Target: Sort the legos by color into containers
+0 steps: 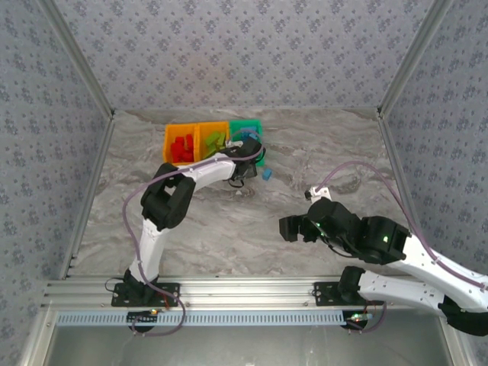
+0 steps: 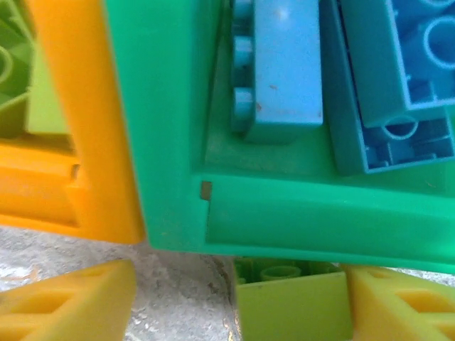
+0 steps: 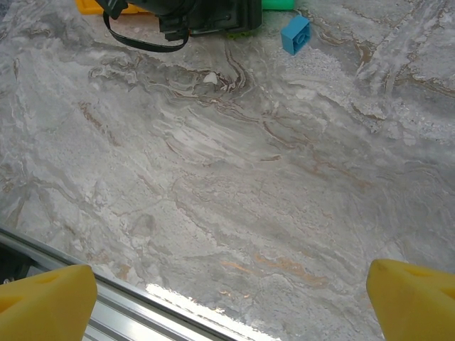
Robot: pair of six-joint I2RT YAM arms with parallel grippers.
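Where the marble table [image 1: 252,221] meets the far wall, you have three containers side by side. The left orange bin [image 1: 166,145] holds red legos [image 1: 181,149], the middle orange bin [image 1: 213,123] lime legos [image 1: 213,141], and the green bin [image 1: 245,122] blue bricks [image 2: 284,64]. Your left gripper [image 2: 238,298] sits at the green bin's near wall, fingers apart, with a lime brick [image 2: 291,309] between them against one finger. Your right gripper [image 3: 231,295] hovers over marble, fingers spread wide. A loose blue brick [image 1: 268,174] lies just beside the green bin.
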